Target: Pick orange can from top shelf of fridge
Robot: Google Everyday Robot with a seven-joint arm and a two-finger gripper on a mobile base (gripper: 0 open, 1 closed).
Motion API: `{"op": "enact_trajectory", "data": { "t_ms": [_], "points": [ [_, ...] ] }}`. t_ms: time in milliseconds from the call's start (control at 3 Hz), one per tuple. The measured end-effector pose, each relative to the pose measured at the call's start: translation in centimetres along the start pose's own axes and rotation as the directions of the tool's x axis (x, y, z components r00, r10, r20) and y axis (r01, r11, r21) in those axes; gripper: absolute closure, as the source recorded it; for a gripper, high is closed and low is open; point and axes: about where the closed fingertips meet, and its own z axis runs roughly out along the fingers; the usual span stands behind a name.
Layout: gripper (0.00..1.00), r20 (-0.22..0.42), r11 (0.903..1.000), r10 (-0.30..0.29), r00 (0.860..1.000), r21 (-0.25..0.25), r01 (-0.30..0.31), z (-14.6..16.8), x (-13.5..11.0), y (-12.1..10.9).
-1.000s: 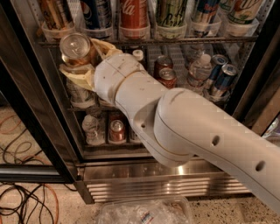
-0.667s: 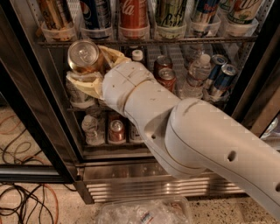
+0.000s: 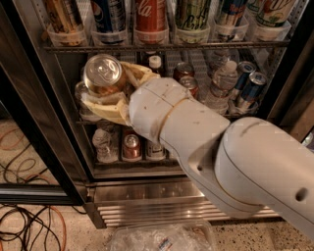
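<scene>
My gripper (image 3: 105,87) is in front of the open fridge (image 3: 45,122), just below the top shelf (image 3: 196,47) on its left side. Its cream fingers (image 3: 100,107) are shut around the orange can (image 3: 103,73), which is tilted so its silver pull-tab lid faces the camera, with the amber body showing beneath. The can is off the rack, held in the air in front of the middle shelf. My white arm fills the lower right of the view and hides part of the middle and lower racks.
The top shelf holds a row of cans in clear lanes: a brownish can (image 3: 61,17), a blue Pepsi can (image 3: 108,14), a red Coca-Cola can (image 3: 150,14) and others. Water bottles and cans (image 3: 248,88) stand on the lower racks. Cables (image 3: 29,225) and a plastic bag (image 3: 157,238) lie on the floor.
The gripper has carried the orange can rightward, nearer the camera. The can has kept about the same tilt.
</scene>
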Motion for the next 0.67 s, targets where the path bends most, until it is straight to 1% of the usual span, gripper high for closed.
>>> {"op": "enact_trajectory", "data": {
  "t_ms": [333, 667],
  "points": [
    [1.00, -0.020, 0.9985, 0.029, 0.999, -0.046, -0.030, -1.9, 0.0, 0.9],
    [1.00, -0.061, 0.9960, 0.054, 0.997, -0.068, -0.059, -3.9, 0.4, 1.7]
  ]
}}
